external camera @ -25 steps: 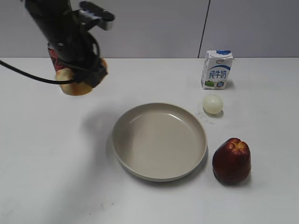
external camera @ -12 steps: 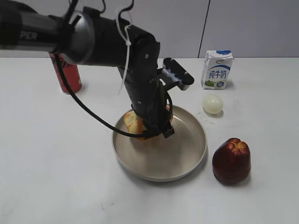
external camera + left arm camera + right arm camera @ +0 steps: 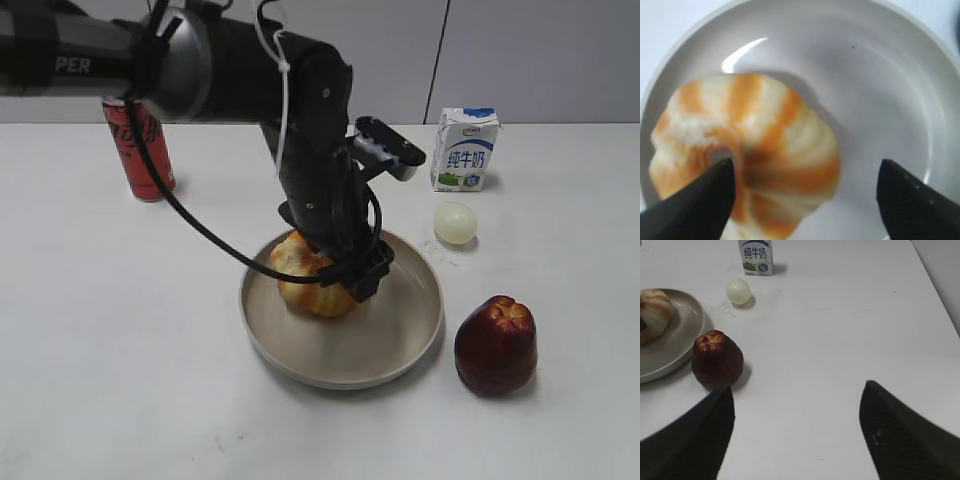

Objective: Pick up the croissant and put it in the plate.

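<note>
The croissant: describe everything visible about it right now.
The croissant is a rounded, lumpy pastry, pale yellow with orange-brown stripes fanning from a small hollow. Its surface looks smooth and slightly glossy, more like a toy than baked dough. It lies inside the plate, on the left part of the dish, resting on the bottom. The left gripper is right above it with its fingers spread wide; the left wrist view shows one finger at the pastry's edge and the other well clear.

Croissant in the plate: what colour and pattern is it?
The croissant is pale yellow with orange-brown stripes fanning outward; the left wrist view shows it best.
</note>
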Robot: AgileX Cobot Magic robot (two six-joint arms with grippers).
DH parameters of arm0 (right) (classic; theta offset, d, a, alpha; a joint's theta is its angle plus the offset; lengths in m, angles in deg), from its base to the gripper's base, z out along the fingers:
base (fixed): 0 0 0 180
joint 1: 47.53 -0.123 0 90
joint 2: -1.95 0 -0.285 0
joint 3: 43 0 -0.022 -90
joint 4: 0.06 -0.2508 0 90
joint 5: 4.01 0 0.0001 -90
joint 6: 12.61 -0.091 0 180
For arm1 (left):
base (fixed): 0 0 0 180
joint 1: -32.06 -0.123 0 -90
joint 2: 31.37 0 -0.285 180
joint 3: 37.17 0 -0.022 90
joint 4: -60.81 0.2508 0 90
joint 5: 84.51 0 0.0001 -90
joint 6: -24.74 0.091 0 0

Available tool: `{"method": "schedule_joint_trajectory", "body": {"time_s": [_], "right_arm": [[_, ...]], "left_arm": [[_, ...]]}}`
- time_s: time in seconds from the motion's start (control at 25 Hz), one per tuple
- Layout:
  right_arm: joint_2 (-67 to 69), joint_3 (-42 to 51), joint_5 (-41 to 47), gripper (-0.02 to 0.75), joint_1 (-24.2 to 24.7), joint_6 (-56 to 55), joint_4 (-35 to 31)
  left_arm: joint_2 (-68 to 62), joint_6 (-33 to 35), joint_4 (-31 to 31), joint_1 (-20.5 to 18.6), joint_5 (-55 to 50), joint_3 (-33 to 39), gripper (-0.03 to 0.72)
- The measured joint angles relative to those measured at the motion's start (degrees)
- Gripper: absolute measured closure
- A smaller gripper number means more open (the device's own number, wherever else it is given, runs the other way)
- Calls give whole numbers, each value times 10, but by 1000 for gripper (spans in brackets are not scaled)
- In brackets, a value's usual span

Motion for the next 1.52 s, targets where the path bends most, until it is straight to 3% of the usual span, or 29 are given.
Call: {"method": "schedule_joint_trajectory", "body": {"time_s": [0.24,0.48,0.64,0.88,1.12,1.28,1.4,1.52], "right_arm": [[0,0,0,150,0,0,0],[0,0,0,150,0,-1,0],[0,0,0,150,0,-1,0],[0,0,0,150,0,0,0],[0,0,0,150,0,0,0],[0,0,0,150,0,0,0],[0,0,0,150,0,0,0],[0,0,0,150,0,0,0]], "left_arm": [[0,0,-1,-6,-139,-104,27],[23,0,28,-41,-158,-173,97],[50,-22,44,-106,-160,-173,111],[95,-80,56,-246,-160,-158,111],[186,-88,55,-404,-159,-31,114],[269,-91,40,-503,-160,106,115],[345,-86,39,-531,-161,224,115],[428,-82,36,-533,-163,333,115]]}}
